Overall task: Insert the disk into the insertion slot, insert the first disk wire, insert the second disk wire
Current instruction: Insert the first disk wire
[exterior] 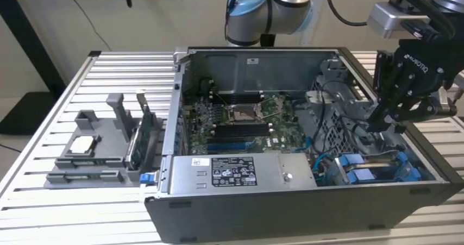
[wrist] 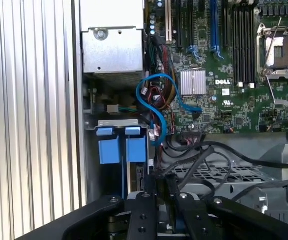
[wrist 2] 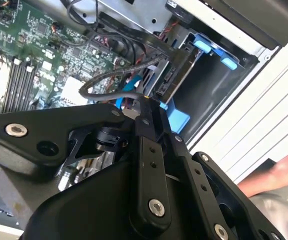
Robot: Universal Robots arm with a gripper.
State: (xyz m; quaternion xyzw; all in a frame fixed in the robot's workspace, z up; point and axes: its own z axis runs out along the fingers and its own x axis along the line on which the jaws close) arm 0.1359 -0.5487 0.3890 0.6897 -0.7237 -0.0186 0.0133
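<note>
**A:** ok so where's the disk compared to the pincer?

**B:** In the exterior view the pincer (exterior: 383, 123) hangs over the open computer case (exterior: 290, 201), near its 3 o'clock edge. The insertion slot (exterior: 388, 150) is right below, roughly 6 o'clock from the tips. The disk (wrist 2: 178, 75) is already sitting in that slot, with blue tabs (wrist 2: 209, 46) at one end. Its connector edge faces the pincer, just beside the tips.

**A:** pincer spread or what?

**B:** Pressed together as far as I can see, pinching the end of the disk wire (wrist 2: 109, 82). That's the grey braided one that loops out sideways and curls back toward the disk. The held end looks just short of the disk's connector, near but not in.

**A:** anything in the way?

**B:** A bunch of black cables (wrist: 199, 155) is draped over the perforated cage (wrist: 209, 172) next to the pincer. There's also a blue cable (wrist: 151, 100) looping by the motherboard (exterior: 243, 114). The power supply (exterior: 232, 171) is at the case's 6 o'clock, and a grey fixture (exterior: 91, 147) stands on the table (exterior: 36, 201) at 9 o'clock. What looks like a person's hand (wrist 2: 281, 172) is out past the case wall.
</note>
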